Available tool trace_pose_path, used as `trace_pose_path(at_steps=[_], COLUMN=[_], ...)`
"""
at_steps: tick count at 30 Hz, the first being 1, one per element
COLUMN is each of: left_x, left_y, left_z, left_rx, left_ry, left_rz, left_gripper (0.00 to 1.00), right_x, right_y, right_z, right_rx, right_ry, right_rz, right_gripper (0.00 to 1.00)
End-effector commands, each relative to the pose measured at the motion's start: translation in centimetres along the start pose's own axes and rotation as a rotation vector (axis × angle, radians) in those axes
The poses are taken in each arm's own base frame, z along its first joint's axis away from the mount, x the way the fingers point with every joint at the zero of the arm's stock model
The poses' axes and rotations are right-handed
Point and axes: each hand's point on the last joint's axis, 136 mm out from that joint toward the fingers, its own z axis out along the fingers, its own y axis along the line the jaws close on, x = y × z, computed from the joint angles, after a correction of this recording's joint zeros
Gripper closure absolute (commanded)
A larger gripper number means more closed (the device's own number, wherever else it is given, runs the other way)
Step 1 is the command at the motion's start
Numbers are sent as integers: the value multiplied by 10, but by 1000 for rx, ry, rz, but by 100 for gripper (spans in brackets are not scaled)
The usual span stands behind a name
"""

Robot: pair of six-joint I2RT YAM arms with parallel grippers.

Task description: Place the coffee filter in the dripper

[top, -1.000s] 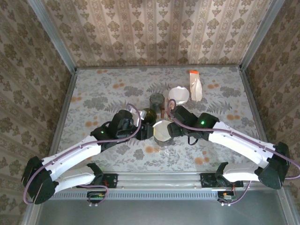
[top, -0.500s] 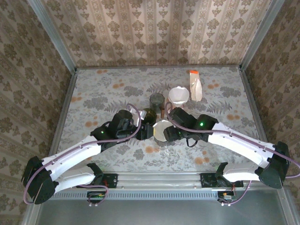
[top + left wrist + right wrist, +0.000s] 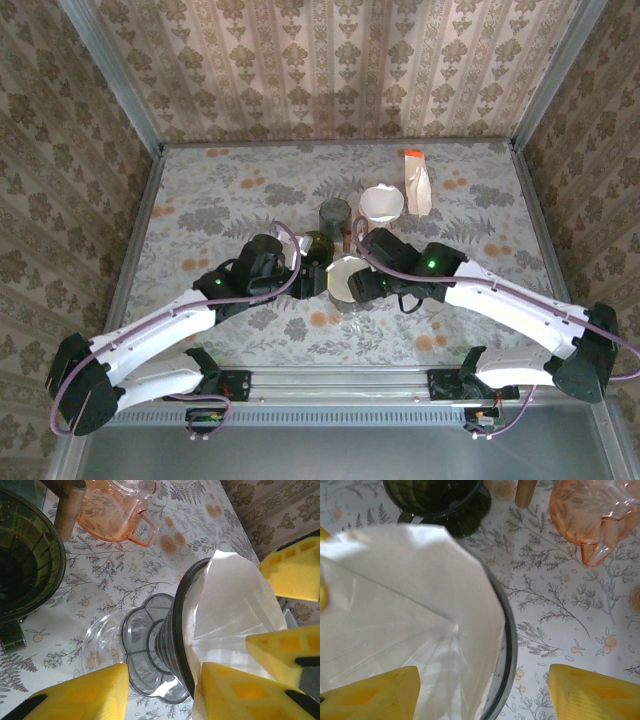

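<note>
Floral bench point(image 3: 220, 190), left pincer point(image 3: 160, 687) part-closed around the clear dripper point(image 3: 150, 650) mid-bench, white filter point(image 3: 395, 610) sitting inside it, right pincer point(image 3: 485, 695) open astride the rim, empty green dripper point(image 3: 25, 570) and pink cup point(image 3: 115, 515) beside.

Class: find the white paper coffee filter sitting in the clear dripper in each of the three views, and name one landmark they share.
Top external: the coffee filter sits mid-table, between the two arms.
Left wrist: right of centre, poking out of the clear dripper.
Right wrist: left half, lining the rim.
Shared landmark: the dark green glass dripper, just beside it in all three.
</note>
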Motion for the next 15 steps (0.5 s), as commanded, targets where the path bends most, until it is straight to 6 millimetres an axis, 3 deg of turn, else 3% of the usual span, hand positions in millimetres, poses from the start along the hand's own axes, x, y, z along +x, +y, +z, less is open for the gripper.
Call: trace_pose_path(at_steps=[1,7,15], left_x=[-1,-1,-1], left_y=[-3,-4,-4], left_z=[-2,-2,0], left_rx=[10,12,17], left_ry=[-7,-5,-4], left_rz=[-1,-1,-2], left_gripper=[56,56,56], right_x=[-18,-21,-8], right_y=[2,8,1], right_z=[1,24,55], right_rx=[8,12,53], right_ry=[-23,28,108], right_rz=[-3,-7,-3], right_gripper=[29,30,33])
